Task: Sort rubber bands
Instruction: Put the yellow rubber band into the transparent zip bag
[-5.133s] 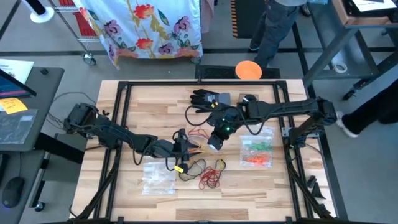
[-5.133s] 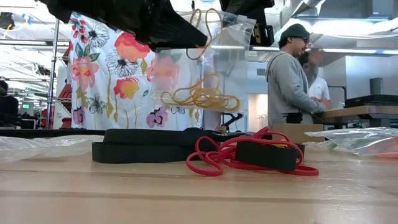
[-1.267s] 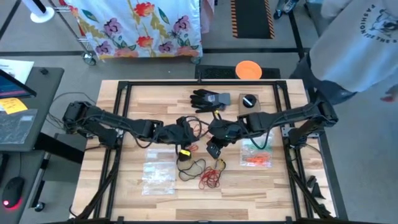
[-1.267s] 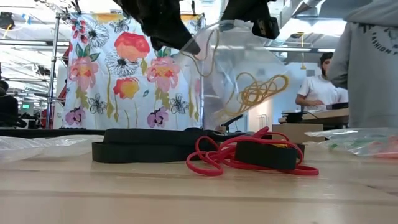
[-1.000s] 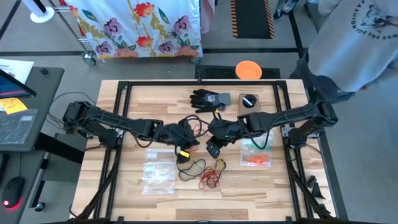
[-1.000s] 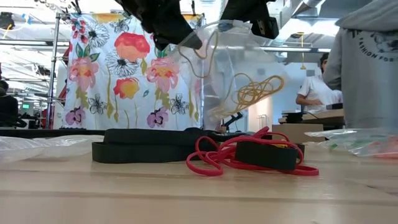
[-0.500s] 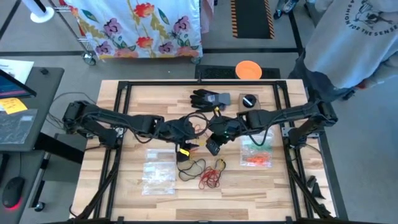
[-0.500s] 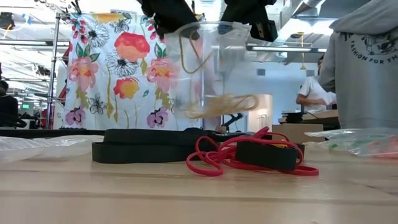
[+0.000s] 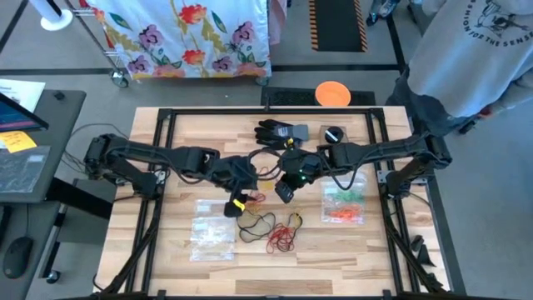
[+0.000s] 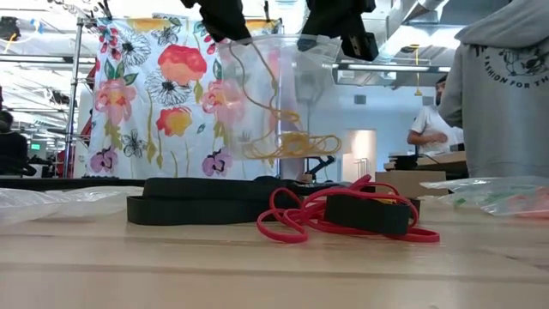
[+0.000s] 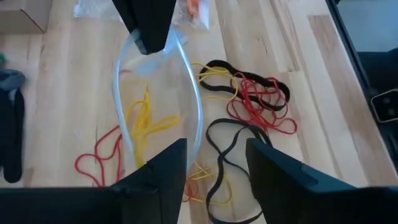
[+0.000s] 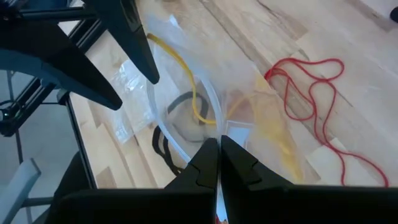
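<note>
A clear plastic bag (image 10: 283, 94) hangs mouth-up above the table's middle, with my right gripper (image 12: 217, 163) shut on its rim. Several yellow rubber bands (image 10: 290, 144) lie bunched in its bottom, and one yellow strand (image 12: 181, 61) trails from the mouth down to them. My left gripper (image 11: 214, 167) is open just above and beside the bag's mouth (image 11: 157, 93), with nothing between its fingers. Red bands (image 10: 343, 219) and black bands (image 11: 225, 142) lie loose on the table below. In the high view the grippers meet at the table's middle, left (image 9: 241, 177) and right (image 9: 287, 177). My right gripper pinches the bag's mouth rim (image 12: 214, 132) between its two fingers, slanting down from above. In the left wrist view it sits on the far side of the rim (image 11: 149, 51). The bag hangs upright below the fingers, mouth wide, clear of the table.
A black glove (image 9: 279, 132) and a small box (image 9: 333, 135) lie at the far side. Two clear bags lie near left, and another with green and orange bands (image 9: 343, 204) lies right. A person (image 9: 475, 50) stands beyond the far right corner.
My left gripper has let go of the yellow band that it held at the bag's mouth and has gone up, tipping. The band has dropped into the bag. The bag has swung from tilted to hanging straight, and the yellow bands have settled in its bottom.
</note>
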`<act>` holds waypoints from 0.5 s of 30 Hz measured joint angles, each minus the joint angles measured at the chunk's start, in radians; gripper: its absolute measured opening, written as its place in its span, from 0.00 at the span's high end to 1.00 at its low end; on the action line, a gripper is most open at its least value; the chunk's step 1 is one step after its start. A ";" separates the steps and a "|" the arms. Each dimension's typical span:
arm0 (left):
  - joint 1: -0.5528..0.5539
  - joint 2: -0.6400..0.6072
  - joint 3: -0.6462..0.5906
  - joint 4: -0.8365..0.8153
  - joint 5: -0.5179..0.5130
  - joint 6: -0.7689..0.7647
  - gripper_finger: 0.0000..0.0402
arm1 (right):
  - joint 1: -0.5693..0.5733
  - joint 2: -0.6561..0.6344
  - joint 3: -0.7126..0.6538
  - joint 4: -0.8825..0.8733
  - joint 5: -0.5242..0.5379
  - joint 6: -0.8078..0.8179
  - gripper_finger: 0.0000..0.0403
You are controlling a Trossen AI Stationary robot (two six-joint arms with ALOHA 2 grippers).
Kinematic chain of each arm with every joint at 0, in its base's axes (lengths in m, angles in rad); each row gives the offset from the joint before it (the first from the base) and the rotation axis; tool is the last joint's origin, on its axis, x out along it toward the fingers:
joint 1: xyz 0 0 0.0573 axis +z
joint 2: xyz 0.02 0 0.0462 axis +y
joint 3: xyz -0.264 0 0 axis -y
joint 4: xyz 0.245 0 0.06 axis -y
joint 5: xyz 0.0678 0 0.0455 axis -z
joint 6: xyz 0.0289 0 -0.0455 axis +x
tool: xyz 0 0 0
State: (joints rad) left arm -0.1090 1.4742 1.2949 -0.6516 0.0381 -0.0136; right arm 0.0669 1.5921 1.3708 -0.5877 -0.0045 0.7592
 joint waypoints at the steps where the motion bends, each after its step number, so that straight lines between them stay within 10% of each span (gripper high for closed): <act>1: 0.004 0.000 0.000 -0.002 0.001 0.010 0.59 | -0.003 0.000 0.000 0.001 -0.004 0.000 0.98; 15: 0.017 -0.069 0.167 -0.166 0.128 0.081 0.59 | -0.051 -0.003 0.001 -0.013 -0.061 -0.057 0.98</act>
State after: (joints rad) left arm -0.0920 1.4050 1.4614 -0.8173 0.1657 0.0676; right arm 0.0159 1.5894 1.3716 -0.6005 -0.0658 0.7023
